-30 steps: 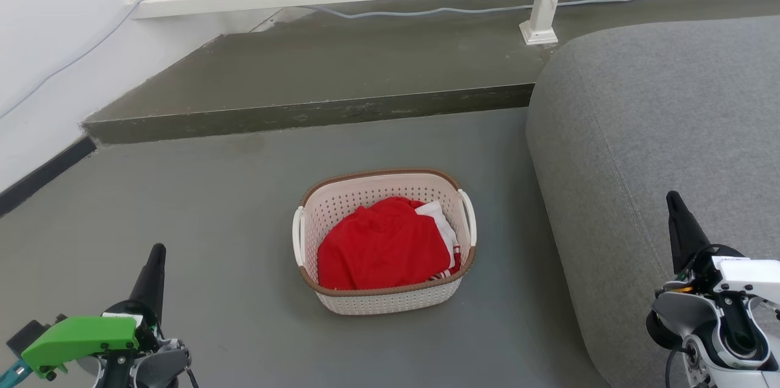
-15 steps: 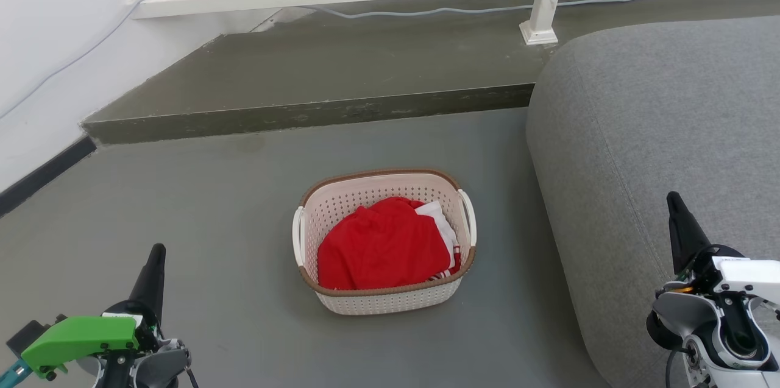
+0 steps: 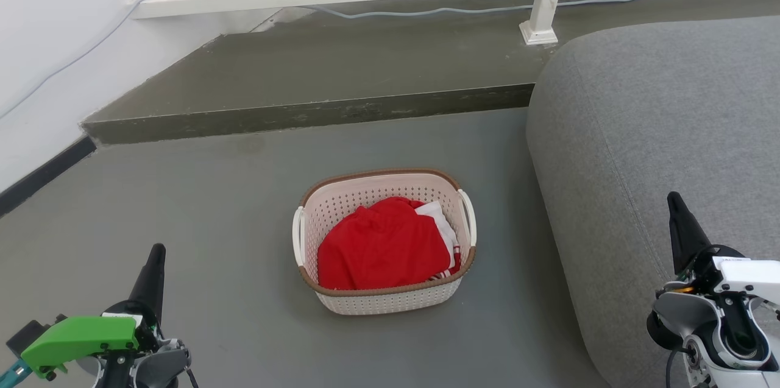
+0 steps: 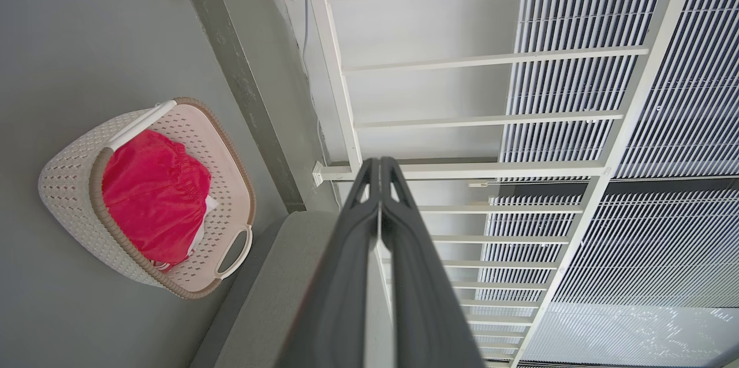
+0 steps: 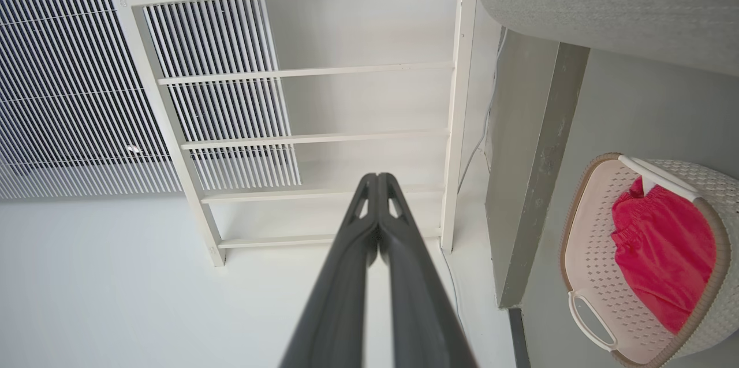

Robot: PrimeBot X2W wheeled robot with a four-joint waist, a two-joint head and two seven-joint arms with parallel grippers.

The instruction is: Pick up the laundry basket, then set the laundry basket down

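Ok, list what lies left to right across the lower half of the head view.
left end effector → laundry basket → right end effector

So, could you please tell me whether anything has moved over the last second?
Nothing has visibly changed. The laundry basket sits on the floor as before, and the left gripper and right gripper stay shut, one to each side and well apart from it.
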